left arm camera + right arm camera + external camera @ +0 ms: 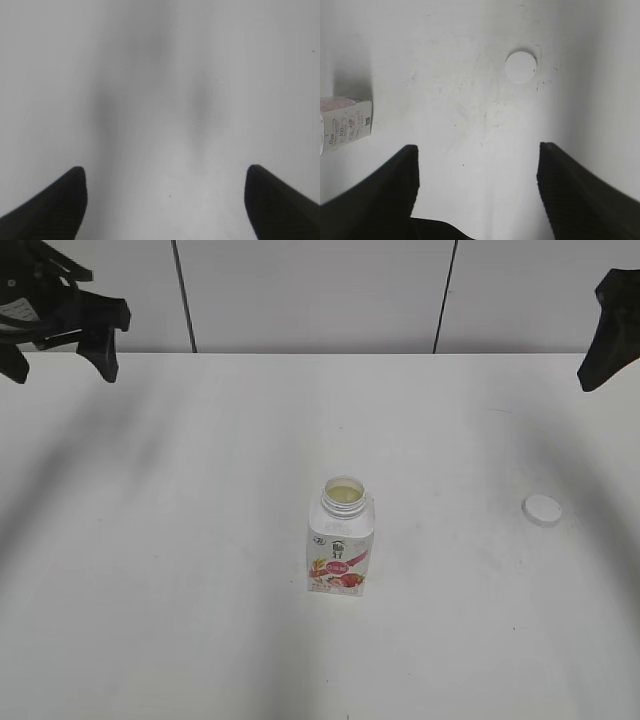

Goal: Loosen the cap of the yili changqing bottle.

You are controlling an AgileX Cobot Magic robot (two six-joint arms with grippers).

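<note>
The yili changqing bottle stands upright at the table's middle, its neck open with pale liquid showing inside. Its side also shows at the left edge of the right wrist view. The white cap lies flat on the table to the bottle's right, apart from it, and shows in the right wrist view. My left gripper is open and empty, raised at the far left. My right gripper is open and empty, raised at the far right.
The white table carries only the bottle and cap. A panelled white wall stands behind the table's far edge.
</note>
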